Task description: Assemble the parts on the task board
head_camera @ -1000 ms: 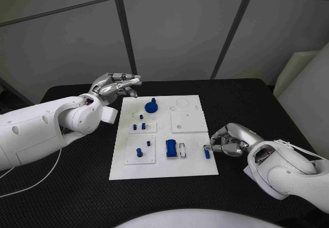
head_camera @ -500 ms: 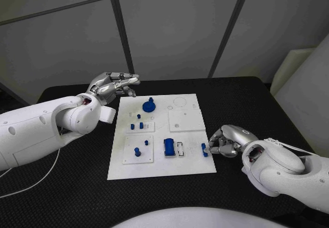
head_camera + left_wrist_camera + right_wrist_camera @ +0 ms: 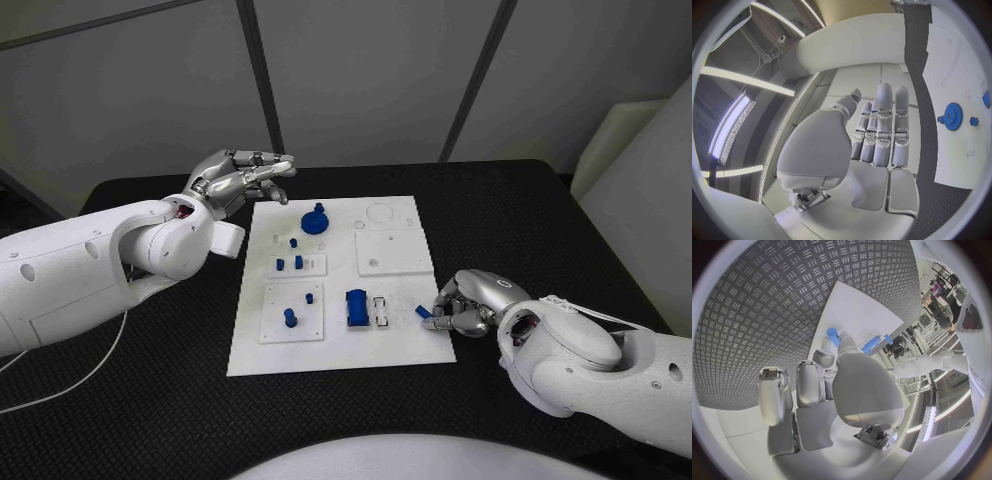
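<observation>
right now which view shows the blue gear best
The left wrist view: the blue gear stands unobstructed near the task board's far end. The head view shows it smaller.

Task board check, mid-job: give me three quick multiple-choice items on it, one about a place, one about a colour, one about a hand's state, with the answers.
1. Where does the blue gear sit on the task board?
A. the end farthest from the robot
B. the end closest to the robot
C. off the board, on the table

2. What colour are the parts on the board?
A. red
B. blue
C. yellow

3. What is the right hand doing?
A. lying flat on the table, away from the board
B. pinching a small blue part at the board's right edge
C. gripping the gear

Answers:
1. A: the head view shows the gear in the board's far half, towards the left hand.
2. B: every piece in the head view is blue.
3. B: the right wrist view shows a blue piece at the fingertips.
</observation>
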Tool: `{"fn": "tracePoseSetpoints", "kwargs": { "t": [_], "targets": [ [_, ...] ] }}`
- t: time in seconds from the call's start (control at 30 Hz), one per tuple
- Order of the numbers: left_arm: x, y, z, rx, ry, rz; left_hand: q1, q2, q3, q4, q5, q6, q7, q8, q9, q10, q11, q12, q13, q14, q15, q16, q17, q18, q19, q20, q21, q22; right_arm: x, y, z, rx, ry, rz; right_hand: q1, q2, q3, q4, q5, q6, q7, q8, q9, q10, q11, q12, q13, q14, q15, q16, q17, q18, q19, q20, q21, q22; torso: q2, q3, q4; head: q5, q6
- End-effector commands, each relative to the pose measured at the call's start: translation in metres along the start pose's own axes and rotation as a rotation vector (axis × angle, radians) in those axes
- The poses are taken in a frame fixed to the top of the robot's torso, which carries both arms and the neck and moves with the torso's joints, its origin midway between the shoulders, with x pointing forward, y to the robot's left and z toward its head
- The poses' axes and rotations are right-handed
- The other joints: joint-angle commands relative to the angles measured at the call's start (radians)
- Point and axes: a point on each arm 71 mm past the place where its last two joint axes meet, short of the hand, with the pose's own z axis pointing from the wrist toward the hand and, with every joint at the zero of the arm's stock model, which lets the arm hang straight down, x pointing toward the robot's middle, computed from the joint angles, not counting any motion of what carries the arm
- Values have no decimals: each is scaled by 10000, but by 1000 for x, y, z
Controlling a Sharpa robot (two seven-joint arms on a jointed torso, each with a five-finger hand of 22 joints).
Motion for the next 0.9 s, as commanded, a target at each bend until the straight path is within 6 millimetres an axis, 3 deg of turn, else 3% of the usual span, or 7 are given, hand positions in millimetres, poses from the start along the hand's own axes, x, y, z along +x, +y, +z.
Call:
{"fn": "tracePoseSetpoints", "kwargs": {
  "t": [0.03, 0.37, 0.43, 0.63, 0.9],
  "targets": [
    [1, -1, 0, 84, 125, -70, 21, 75, -59, -16, -31, -68, -13, -38, -15, -57, -19, -31, 6, 25, -2, -55, 10, -34, 63, -26, -40, -15, 4, -1, 1, 123, 133, -216, 174, 69, 16, -60, 58, 92, -13, 4, -21, 92, -19, 78, 24, 265, -16, 42, 26, -149, 1056, 8, 30, 2635, -7, 2, 4, -2, 11],
    [1, -1, 0, 73, 134, -74, 24, 91, -72, -14, -31, -63, -12, -34, -14, -52, -18, -27, 7, 20, 0, -63, 11, -34, 66, -26, -51, -23, 7, 6, 7, -50, 141, -833, 834, 129, 81, -421, 205, 98, -34, -44, -52, 57, -47, 87, 72, 271, -46, 58, 87, -149, 1056, -26, 30, 2635, 1, -4, 19, 22, -27],
    [1, -1, 0, 70, 140, -77, 24, 91, -72, -14, -31, -63, -12, -34, -14, -52, -18, -27, 7, 20, 0, -63, 11, -34, 66, -26, -51, -23, 8, 8, 8, -80, 165, -977, 1109, 176, 139, -566, 761, 120, -38, -53, -87, 28, -54, 70, 79, 272, -62, 62, 108, -149, 1056, -47, 30, 2635, 4, -2, 26, 22, -30],
    [1, -1, 0, 70, 124, -71, 24, 91, -72, -14, -31, -63, -12, -34, -14, -52, -18, -27, 7, 20, 0, -63, 11, -34, 66, -26, -51, -23, 8, 11, 9, -125, 97, -1076, 1795, 531, 478, -924, 1895, 313, -123, -50, -202, 38, -132, 126, 154, 275, -110, 73, 160, -149, 1056, -97, 30, 2635, -1, -8, 7, 64, -45],
    [1, -1, 0, 74, 122, -71, 24, 91, -72, -14, -31, -63, -12, -34, -14, -52, -18, -27, 7, 20, 0, -63, 11, -34, 66, -26, -51, -23, 6, 16, 2, -155, 39, -305, 1753, 645, 581, -932, 2480, 394, -176, -40, -243, 135, -158, 198, 208, 295, -135, 114, 256, -149, 1056, -116, 30, 2635, -23, -8, 4, 97, -30]
  ]
}}
